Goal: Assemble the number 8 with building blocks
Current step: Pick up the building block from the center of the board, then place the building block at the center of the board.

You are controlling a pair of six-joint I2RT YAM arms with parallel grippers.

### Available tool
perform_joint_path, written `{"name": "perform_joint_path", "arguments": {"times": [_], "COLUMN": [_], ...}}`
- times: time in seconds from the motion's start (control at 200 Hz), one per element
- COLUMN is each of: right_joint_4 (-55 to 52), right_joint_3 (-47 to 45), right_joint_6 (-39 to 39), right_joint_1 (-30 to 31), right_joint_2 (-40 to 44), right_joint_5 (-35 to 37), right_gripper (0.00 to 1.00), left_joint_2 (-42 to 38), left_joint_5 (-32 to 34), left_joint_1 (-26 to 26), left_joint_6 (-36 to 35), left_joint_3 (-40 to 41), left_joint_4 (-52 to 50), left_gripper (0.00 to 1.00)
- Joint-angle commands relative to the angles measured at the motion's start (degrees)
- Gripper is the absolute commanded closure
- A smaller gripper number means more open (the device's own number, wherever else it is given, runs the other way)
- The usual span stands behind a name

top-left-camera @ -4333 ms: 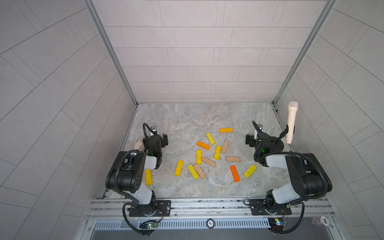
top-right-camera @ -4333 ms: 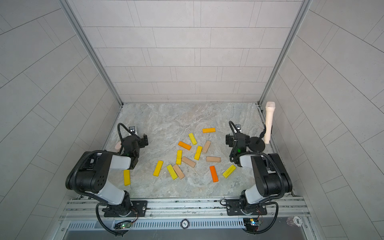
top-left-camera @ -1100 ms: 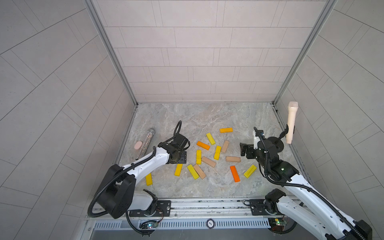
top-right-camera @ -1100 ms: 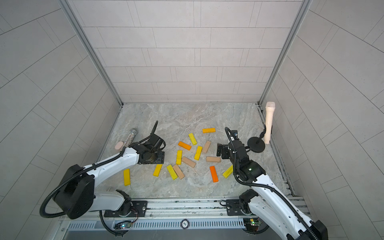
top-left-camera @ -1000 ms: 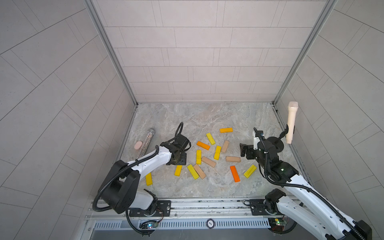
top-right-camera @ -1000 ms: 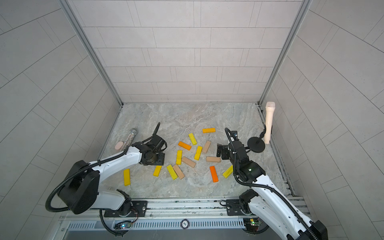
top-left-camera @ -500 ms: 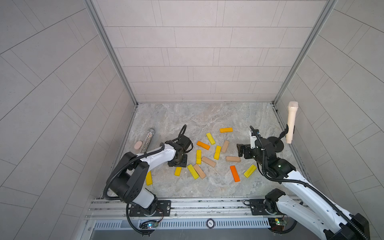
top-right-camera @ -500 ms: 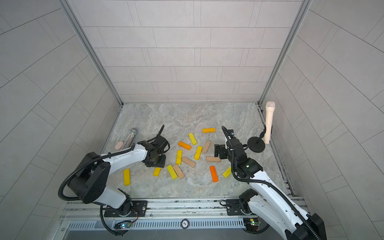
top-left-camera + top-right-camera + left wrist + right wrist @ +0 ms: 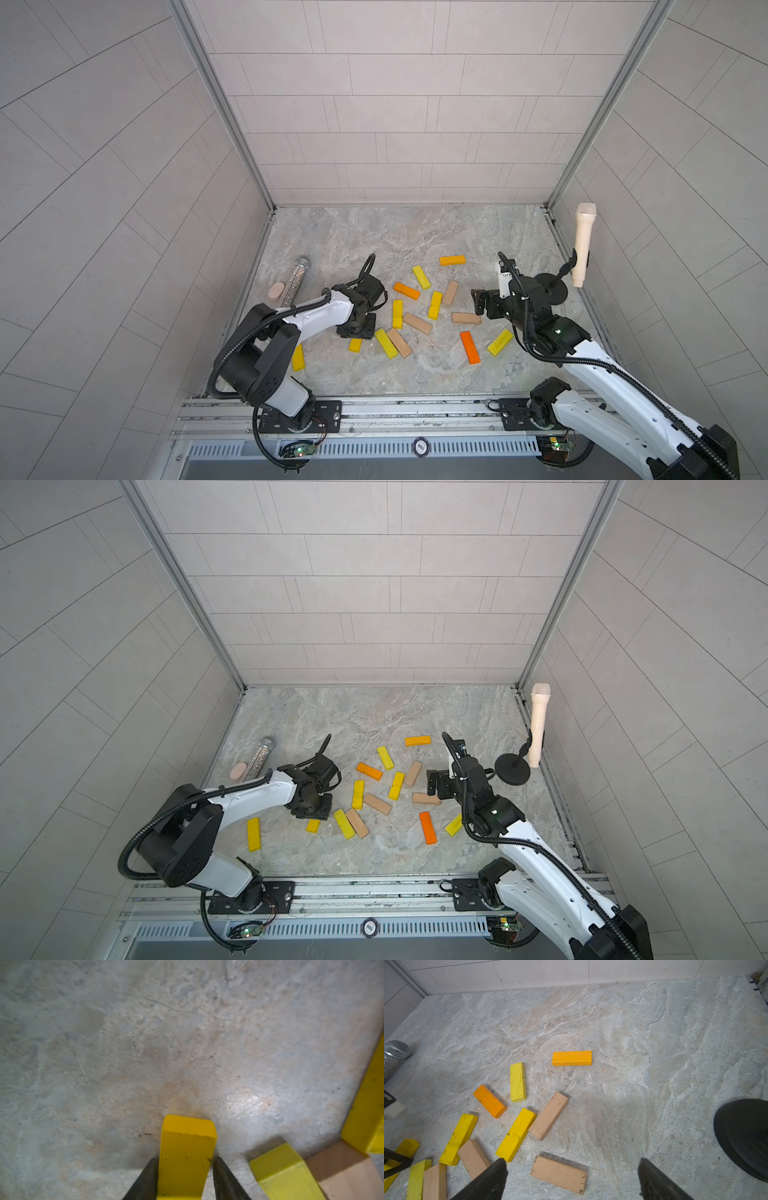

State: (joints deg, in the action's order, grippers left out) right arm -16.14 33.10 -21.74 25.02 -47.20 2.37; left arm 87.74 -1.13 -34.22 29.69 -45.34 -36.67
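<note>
Grasp under way on one arm: left gripper [image 9: 185,1159] is down at floor level, jaws narrowed onto the two long sides of a yellow block [image 9: 187,1142], both fingers touching it in the wrist view, nothing else between them. Block looks flat on the marble floor [image 9: 415,232], not lifted yet. It sits well apart from the black stand base [image 9: 550,286], across most of the scatter from it. Gripped across its short width, probably because that span fits the jaws and keeps the bar's direction fixed for laying a stroke. On the other arm, right gripper [image 9: 573,1161] is spread wide and empty, over a tan block [image 9: 558,1174] that lies near the black stand base on its scatter side; likely lining up its own pick, height above the bar unclear. Most remaining building blocks [image 9: 434,305] lie loose at mixed angles between the yellow block and the black stand base, no 8 formed, so task reads as barely begun. Off-task silver microphone [image 9: 296,280] and pink oval [image 9: 275,290] lie farthest from the black stand base
</note>
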Motion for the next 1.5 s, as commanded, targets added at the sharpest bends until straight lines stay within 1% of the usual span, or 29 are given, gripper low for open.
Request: {"name": "perform_joint_path", "arguments": {"times": [0.0,0.105,0.24,0.405,0.55,0.71,0.861,1.091,1.316,1.411,1.491], "right_joint_4": [-0.1,-0.5,-0.9,-1.9,-2.2,-2.6,-2.8,-2.6,-2.4,-2.3,-2.5], "right_joint_3": [1.3,1.5,1.7,2.0,2.1,2.0,1.9,1.7,1.8,1.7,1.8], "right_joint_6": [-1.0,-1.3,-1.5,-1.8,-1.9,-2.0,-2.2,-2.1,-2.0,-1.9,-1.9], "right_joint_1": [0.1,0.2,0.1,0.1,0.2,0.2,0.2,0.2,0.1,0.1,0.1], "right_joint_2": [0.1,0.3,0.5,1.0,1.7,2.3,2.9,3.0,2.9,2.7,2.8], "right_joint_5": [-0.2,-0.1,0.3,0.8,0.9,1.9,2.2,2.0,2.3,2.3,2.6], "right_gripper": [0.00,0.00,0.01,0.02,0.02,0.03,0.03,0.04,0.04,0.04,0.04], "left_joint_2": [-0.3,-0.4,-0.5,0.5,1.3,4.6,7.2,11.4,14.1,15.3,16.7], "left_joint_5": [0.5,0.8,1.3,1.6,3.2,5.0,5.2,4.3,2.3,1.4,2.1], "left_joint_1": [-0.4,-0.4,-0.4,-0.4,-0.3,0.0,1.8,5.4,9.9,10.8,11.3], "left_joint_6": [1.3,1.6,1.9,2.5,3.0,3.3,2.9,0.5,-0.8,-1.4,-2.0], "left_joint_3": [1.3,1.6,1.4,0.2,-1.9,-6.4,-10.2,-16.9,-19.7,-21.0,-22.4], "left_joint_4": [-0.5,-0.2,0.6,0.8,0.7,-0.6,-0.7,-1.7,-1.5,-1.4,-2.4], "left_gripper": [0.58,0.61,0.68,0.72,0.75,0.78,0.80,0.81,0.81,0.81,0.81]}}
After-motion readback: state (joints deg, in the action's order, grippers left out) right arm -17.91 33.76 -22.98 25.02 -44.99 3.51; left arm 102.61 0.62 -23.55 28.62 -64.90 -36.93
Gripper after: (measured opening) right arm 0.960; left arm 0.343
